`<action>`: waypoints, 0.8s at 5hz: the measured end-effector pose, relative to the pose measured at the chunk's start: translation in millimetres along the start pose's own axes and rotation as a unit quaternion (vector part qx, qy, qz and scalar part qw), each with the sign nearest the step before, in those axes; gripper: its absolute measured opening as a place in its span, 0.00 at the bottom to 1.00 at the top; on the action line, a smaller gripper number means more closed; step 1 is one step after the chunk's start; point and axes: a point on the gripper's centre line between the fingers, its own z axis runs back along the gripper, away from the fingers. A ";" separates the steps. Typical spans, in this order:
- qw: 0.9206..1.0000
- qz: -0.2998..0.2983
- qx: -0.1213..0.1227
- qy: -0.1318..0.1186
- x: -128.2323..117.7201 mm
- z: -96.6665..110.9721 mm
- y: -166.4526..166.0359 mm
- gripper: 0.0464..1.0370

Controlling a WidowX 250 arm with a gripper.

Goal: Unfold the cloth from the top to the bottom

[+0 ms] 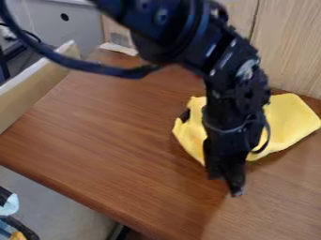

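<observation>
Camera view | soft yellow fabric cloth [291, 117] on brown wooden surface [113, 136], beside pale wood-grain panel [291, 47] | black two-finger end effector [225, 184] farther from panel, grip state cannot be told | likely light, limp; pinch top layer's panel-side edge

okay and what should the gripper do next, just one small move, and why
I'd probably ease the gripper back toward the top edge of the yellow cloth. In this view its tip hangs past the cloth's lower edge, against the wooden tabletop, while a top-to-bottom unfold likely starts at the far side. Whether it holds any cloth I can't tell.
</observation>
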 end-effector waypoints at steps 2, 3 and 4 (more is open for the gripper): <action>1.000 -0.020 -0.004 0.022 -23.5 -10.8 -2.4 0.01; 0.999 -0.019 -0.008 0.041 -37.0 -14.4 -2.5 0.01; 0.998 0.001 0.005 0.068 -45.0 -17.7 1.1 0.05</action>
